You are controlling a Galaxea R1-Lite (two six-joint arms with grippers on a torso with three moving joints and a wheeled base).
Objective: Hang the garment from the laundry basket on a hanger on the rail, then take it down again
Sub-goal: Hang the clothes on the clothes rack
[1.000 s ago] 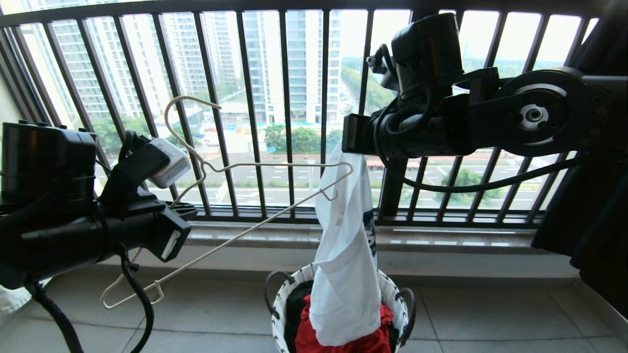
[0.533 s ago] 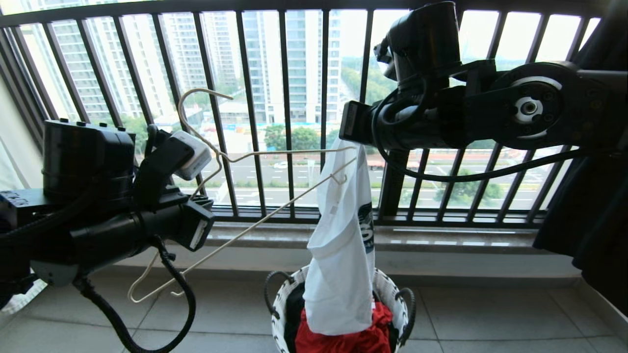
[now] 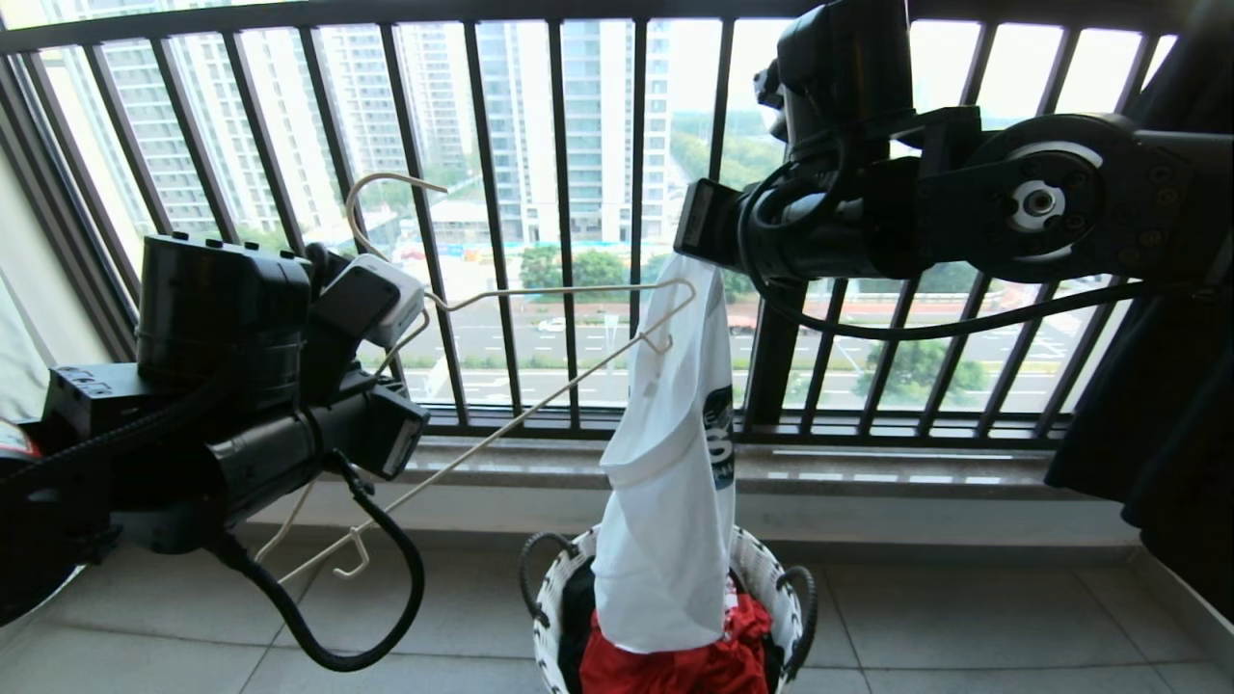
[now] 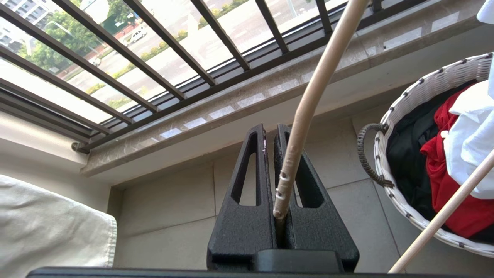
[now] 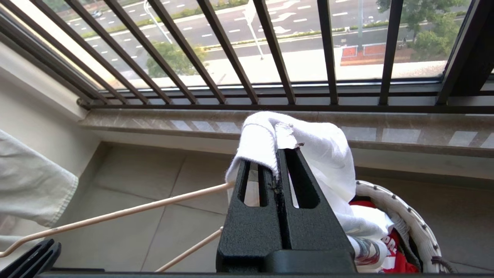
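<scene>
My right gripper (image 5: 274,156) is shut on the top of the garment (image 3: 665,501), a white T-shirt with a dark blue print. The shirt hangs straight down, and its hem reaches into the laundry basket (image 3: 762,578) on the floor. My left gripper (image 4: 269,129) is shut on the hanger (image 3: 559,288), a thin cream wire one, and holds it tilted to the left of the shirt. The hanger's far end with its small notch meets the shirt just below my right gripper. The wire (image 4: 308,100) runs up from between the left fingers. The rail is out of view.
The black window guard (image 3: 564,212) and a stone sill (image 3: 868,467) stand just behind both arms. A red cloth (image 3: 675,670) and a black shirt (image 4: 405,162) lie in the basket. A dark garment (image 3: 1157,405) hangs at the right edge, and a pale cloth (image 4: 46,227) at the left.
My left arm has moved right and up, swinging the hanger a little steeper with its far end up by the shirt's top. My right gripper has lifted the shirt slightly.
</scene>
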